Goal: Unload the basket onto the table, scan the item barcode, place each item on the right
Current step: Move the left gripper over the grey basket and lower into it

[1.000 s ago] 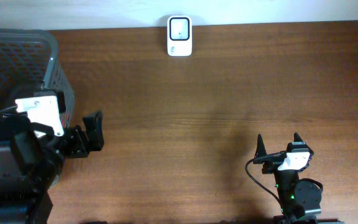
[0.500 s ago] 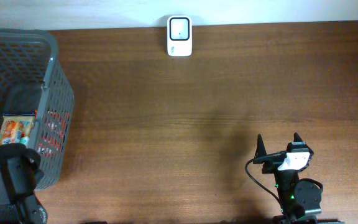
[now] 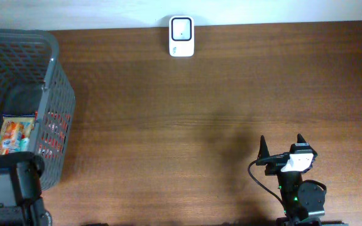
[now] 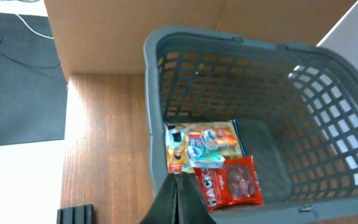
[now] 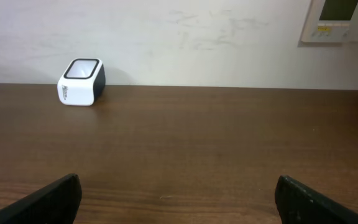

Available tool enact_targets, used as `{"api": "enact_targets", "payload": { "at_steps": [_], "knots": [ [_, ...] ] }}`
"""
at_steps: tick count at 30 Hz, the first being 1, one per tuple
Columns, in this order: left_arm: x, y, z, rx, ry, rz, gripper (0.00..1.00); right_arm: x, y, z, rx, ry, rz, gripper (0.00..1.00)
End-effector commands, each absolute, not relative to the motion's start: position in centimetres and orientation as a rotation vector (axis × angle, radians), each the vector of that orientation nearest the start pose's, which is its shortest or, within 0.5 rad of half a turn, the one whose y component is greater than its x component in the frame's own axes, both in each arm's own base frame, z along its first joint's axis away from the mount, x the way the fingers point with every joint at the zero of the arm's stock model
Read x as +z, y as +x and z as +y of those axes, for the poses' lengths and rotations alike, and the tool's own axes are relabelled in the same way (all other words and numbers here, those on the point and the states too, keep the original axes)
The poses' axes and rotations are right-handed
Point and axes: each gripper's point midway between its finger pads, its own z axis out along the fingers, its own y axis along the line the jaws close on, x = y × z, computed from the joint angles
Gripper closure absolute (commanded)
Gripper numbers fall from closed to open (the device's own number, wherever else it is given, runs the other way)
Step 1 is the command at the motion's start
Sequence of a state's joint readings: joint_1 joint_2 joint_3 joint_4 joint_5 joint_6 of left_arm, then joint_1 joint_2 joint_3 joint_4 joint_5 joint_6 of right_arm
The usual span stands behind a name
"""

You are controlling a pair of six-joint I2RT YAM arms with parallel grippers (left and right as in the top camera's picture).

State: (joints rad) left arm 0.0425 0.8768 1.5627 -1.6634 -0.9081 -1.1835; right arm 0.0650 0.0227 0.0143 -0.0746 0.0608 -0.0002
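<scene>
Two items lie in the grey mesh basket (image 4: 229, 38): a yellow-orange snack packet (image 4: 201, 146) and a red packet (image 4: 232, 182) beside it. In the left wrist view my left gripper (image 4: 178, 180) is shut with nothing between its fingers, hovering over the basket's near rim beside the packets. The white barcode scanner (image 3: 181, 36) stands at the table's far edge, also seen as the scanner (image 5: 81, 82) in the right wrist view. My right gripper (image 3: 283, 149) rests open and empty near the front right of the table, facing the scanner.
The basket (image 3: 54, 56) fills the table's left end, with the snack packet (image 3: 14, 135) showing inside it. The left arm's body (image 3: 8, 194) sits at the front left corner. A cardboard wall (image 4: 135, 31) stands behind the basket.
The left arm drew back from over the basket's side to the front left corner, and its gripper went from open to shut. The packets in the basket are now uncovered. The right arm stayed still.
</scene>
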Motion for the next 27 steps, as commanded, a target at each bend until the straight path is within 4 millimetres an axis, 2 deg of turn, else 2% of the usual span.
{"api": "enact_targets", "payload": {
  "at_steps": [1,3,4,7,10,13,14,15,18,19,23,25,27],
  "knots": [
    [34.5,11.3,13.9,0.597,-1.501,1.644,1.00,15.3,24.7,0.4,-0.002,0.000,1.661,0.01],
    [33.3,11.9,14.0,0.666,-1.498,1.712,1.00,15.3,24.7,0.4,-0.002,0.000,1.661,0.01],
    [32.5,12.5,13.6,0.646,-1.529,1.732,1.00,15.3,24.7,0.4,-0.002,0.000,1.661,0.01],
    [30.2,13.9,11.7,0.483,-1.644,1.807,1.00,15.3,24.7,0.4,-0.002,-0.001,1.661,0.02],
    [28.5,14.6,10.0,0.380,-1.685,1.915,1.00,15.3,24.7,0.4,-0.002,0.000,1.661,0.02],
    [28.6,14.5,10.2,0.395,-1.679,1.909,1.00,15.3,24.7,0.4,-0.002,0.000,1.661,0.02],
    [29.1,14.5,11.1,0.483,-1.617,1.911,1.00,15.3,24.7,0.4,-0.002,0.000,1.661,0.01],
    [28.9,14.6,11.1,0.508,-1.591,1.949,1.00,15.3,24.7,0.4,-0.002,0.000,1.661,0.01],
    [27.1,14.8,10.1,0.486,-1.591,2.063,1.00,15.3,24.7,0.4,-0.002,0.000,1.661,0.01],
    [25.4,14.4,9.8,0.504,-1.634,2.090,1.00,15.3,24.7,0.4,-0.002,-0.001,1.661,0.01],
    [22.1,13.1,9.4,0.569,-1.759,2.089,1.00,15.3,24.7,0.4,-0.002,-0.001,1.661,0.01],
    [21.5,13.3,9.6,0.581,-1.767,2.069,1.00,15.3,24.7,0.4,-0.002,0.000,1.661,0.01],
    [21.9,14.0,10.2,0.589,-1.744,2.020,1.00,15.3,24.7,0.4,-0.002,0.000,1.661,0.02]
  ]
}}
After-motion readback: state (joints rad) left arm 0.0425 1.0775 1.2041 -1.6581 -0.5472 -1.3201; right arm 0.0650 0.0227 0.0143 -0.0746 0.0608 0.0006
